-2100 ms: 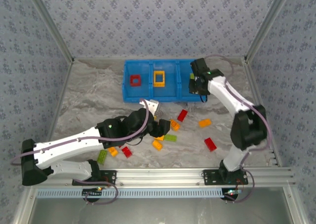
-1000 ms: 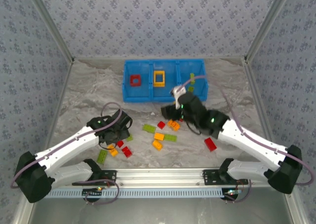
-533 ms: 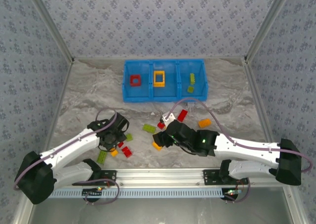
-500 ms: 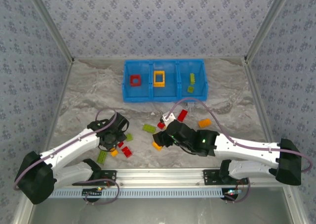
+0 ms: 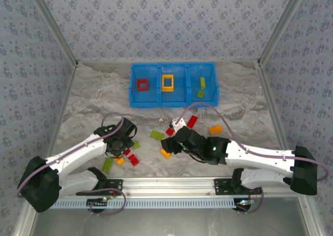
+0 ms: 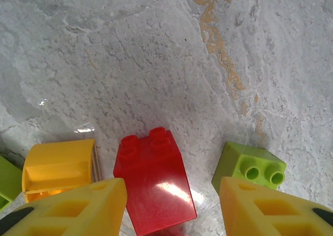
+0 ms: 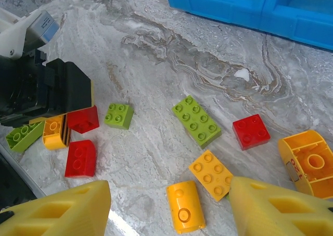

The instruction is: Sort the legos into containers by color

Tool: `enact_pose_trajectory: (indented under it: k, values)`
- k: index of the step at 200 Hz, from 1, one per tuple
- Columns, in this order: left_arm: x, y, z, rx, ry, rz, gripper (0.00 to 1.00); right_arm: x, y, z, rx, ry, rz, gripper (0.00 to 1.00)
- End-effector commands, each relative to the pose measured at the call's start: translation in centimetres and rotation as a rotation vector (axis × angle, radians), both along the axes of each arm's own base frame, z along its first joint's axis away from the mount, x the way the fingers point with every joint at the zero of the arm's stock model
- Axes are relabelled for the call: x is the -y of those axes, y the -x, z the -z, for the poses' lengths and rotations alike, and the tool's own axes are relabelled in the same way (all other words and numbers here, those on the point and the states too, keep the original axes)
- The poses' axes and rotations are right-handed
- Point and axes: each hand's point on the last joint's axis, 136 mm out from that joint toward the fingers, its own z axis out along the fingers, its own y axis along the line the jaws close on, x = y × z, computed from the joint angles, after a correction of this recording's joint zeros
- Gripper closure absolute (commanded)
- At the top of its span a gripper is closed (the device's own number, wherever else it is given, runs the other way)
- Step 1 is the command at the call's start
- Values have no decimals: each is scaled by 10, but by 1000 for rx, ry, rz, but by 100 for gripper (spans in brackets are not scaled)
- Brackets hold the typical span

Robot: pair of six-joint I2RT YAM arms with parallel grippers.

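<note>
Loose red, orange and lime legos lie scattered on the marble table. In the left wrist view, my left gripper (image 6: pixel 171 212) is open, its yellow fingers astride a red sloped brick (image 6: pixel 153 178); from above, the left gripper (image 5: pixel 124 142) sits low at centre left. My right gripper (image 7: pixel 169 210) is open over an orange rounded brick (image 7: pixel 186 213); from above, the right gripper (image 5: pixel 169 145) is mid-table. The blue tray (image 5: pixel 171 103) stands at the back and holds a red frame (image 5: pixel 142 84), a yellow frame (image 5: pixel 167 83) and green bricks (image 5: pixel 202 82).
An orange brick (image 6: pixel 57 168) and a green brick (image 6: pixel 250 165) flank the red one. Near the right gripper lie a green 2x4 (image 7: pixel 196 121), a red square (image 7: pixel 251 132) and an orange plate (image 7: pixel 210 174). Further right lie a red brick (image 5: pixel 192 121) and an orange brick (image 5: pixel 215 129).
Over two seconds my right arm swung from the tray's right compartment down to the loose bricks, and my left arm drew back left. Almost nothing moved in the last half second.
</note>
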Motion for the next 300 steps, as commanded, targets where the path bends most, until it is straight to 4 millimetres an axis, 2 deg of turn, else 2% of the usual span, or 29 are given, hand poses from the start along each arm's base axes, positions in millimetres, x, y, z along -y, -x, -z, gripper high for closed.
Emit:
enact_pose_trajectory:
  k: [1,22,78,110,137,231,273,300]
  values:
    - [-3,3,7,-21,-8,-13,48,3,-2,2,2,1,31,36]
    - [-5,6,7,-41,-28,-15,49,2,-3,2,-1,0,32,36]
    - [-21,8,-22,51,-47,-44,43,0,-2,6,-11,0,28,36]
    - [-16,13,-9,24,-10,-58,40,-3,-3,7,-16,3,26,36]
    - [-9,8,-3,19,5,-58,40,-3,-2,7,-17,1,27,36]
    - [4,0,13,-10,11,-49,52,-5,0,5,-19,-10,15,36]
    - [6,-1,23,-31,2,-46,54,-31,21,-7,-15,-125,-155,35]
    - [7,0,30,-42,-5,-42,55,-38,25,-8,-11,-151,-189,35]
